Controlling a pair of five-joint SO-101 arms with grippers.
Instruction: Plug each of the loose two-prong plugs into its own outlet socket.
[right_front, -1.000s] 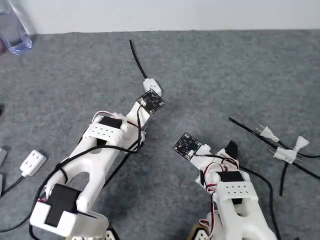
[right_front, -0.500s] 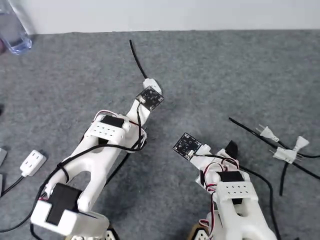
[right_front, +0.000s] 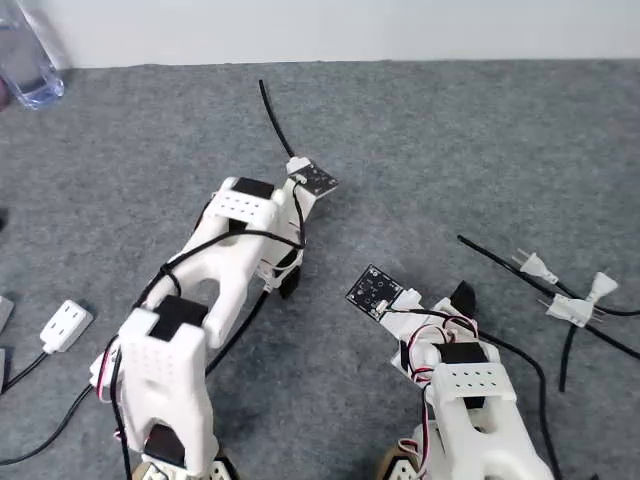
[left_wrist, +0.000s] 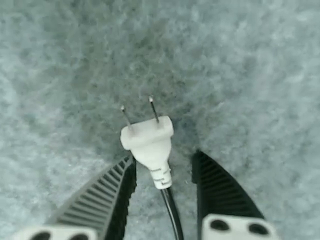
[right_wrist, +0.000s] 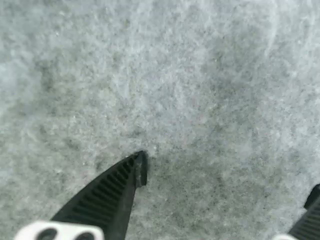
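A white two-prong plug lies on the grey carpet with its prongs pointing away from my left wrist and its black cord running back between the fingers. My left gripper is open with one finger on each side of the plug's rear end. In the high view an outlet socket peeks out beside the left arm's tip, with its cord trailing toward the far wall. My right gripper is open over bare carpet. Two more white plugs lie at the right. A white outlet socket sits at the left.
A clear bottle stands in the far left corner. Black cords cross the carpet at the right, near the right arm. Another white piece shows at the left edge. Open carpet lies between the two arms.
The left arm has stretched farther out and tipped down over the plug, its wrist shifting toward the far wall. The right arm has not moved.
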